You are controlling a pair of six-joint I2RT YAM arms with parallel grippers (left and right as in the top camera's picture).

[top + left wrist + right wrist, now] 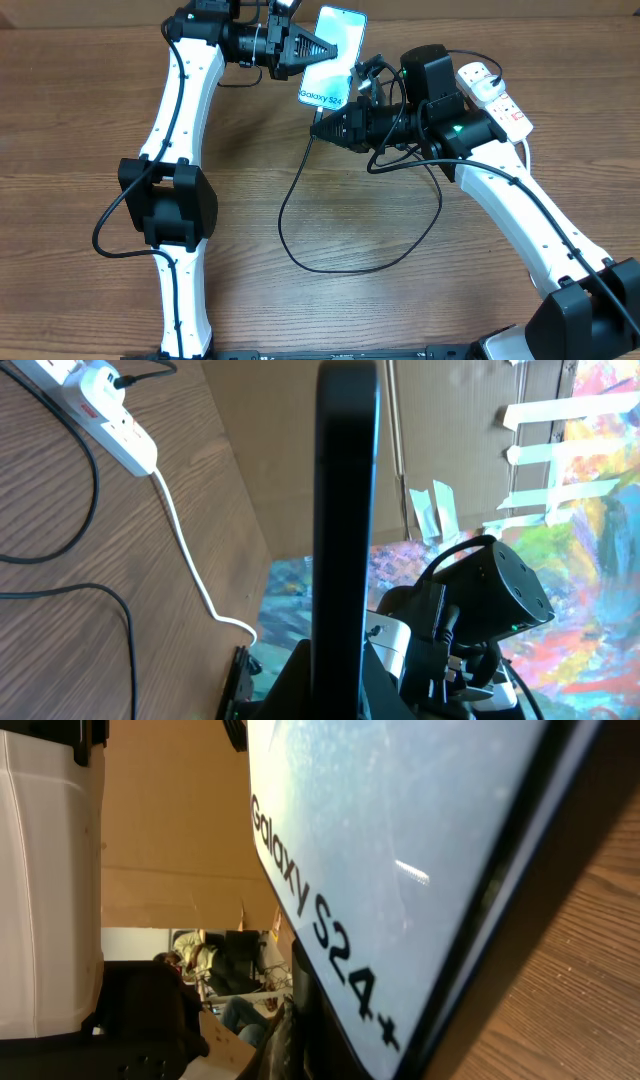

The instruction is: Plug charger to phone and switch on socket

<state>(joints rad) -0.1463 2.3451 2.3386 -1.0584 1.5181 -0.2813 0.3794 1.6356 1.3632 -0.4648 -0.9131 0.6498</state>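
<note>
The left end effector point(322, 52) pinched the slim light-blue-screened smartphone point(335, 72), raised above the brown wooden table point(380, 320). The right end effector point(314, 129), pressed together, pinched the thin black charger cable point(281, 215) just below the smartphone. The white oblong power strip point(497, 92) lay at the table's far right.

Place: a robotics lab or workshop.
Bench: wood-grain table point(250, 290) carrying two white robot arms point(185, 100).
Far side: bare cardboard walls point(170, 830), tape strips point(545, 455), a paint-splashed sheet point(600, 590).
Beyond: seated person point(235, 1010) among clutter.
</note>
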